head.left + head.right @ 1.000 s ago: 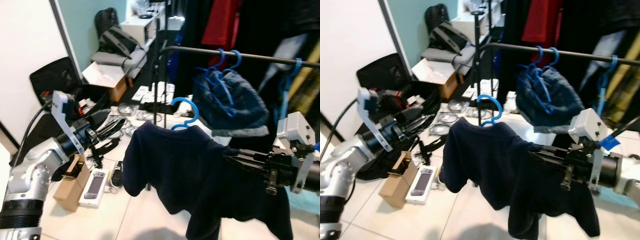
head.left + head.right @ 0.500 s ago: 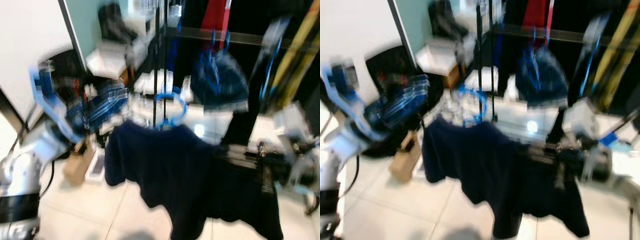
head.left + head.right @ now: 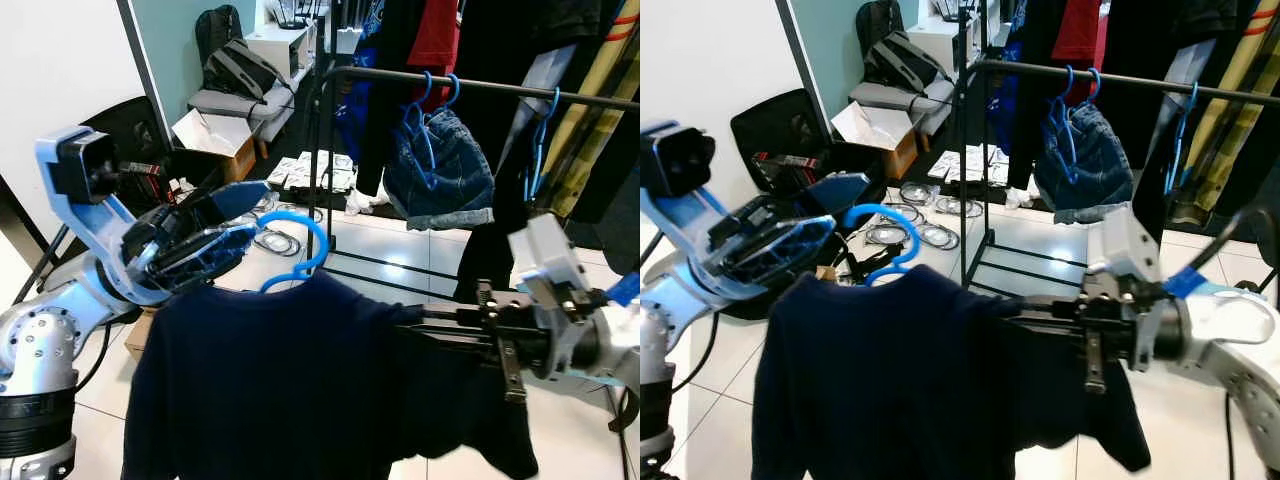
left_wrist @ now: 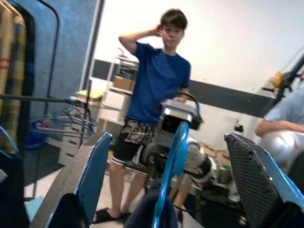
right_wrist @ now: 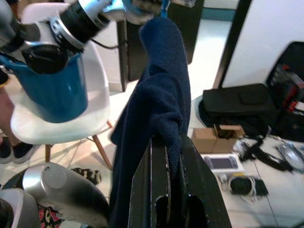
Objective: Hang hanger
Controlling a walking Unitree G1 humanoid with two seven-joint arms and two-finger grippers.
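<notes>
A blue hanger (image 3: 296, 243) carries a dark navy sweater (image 3: 270, 390) in front of me. Its hook stands up between the two wide-apart fingers of my left gripper (image 3: 255, 213), untouched; the left wrist view shows the same hook (image 4: 172, 161) in the gap. My right gripper (image 3: 440, 326) reaches in from the right and is shut on the sweater's far shoulder, with fabric bunched over the fingers (image 5: 167, 156). Behind runs the black clothes rail (image 3: 490, 89), holding blue hangers with denim shorts (image 3: 440, 168).
Dark and red clothes hang at the back right. The rail's upright post (image 3: 322, 160) stands just beyond the hook. Boxes, bags, a black chair (image 3: 140, 130) and cables litter the floor on the left. A person in a blue shirt (image 4: 159, 80) stands off to my right.
The camera swung and blurred. The sweater and hanger now sit lower and further left in view, and my left gripper has come up around the hook. The right gripper keeps its hold.
</notes>
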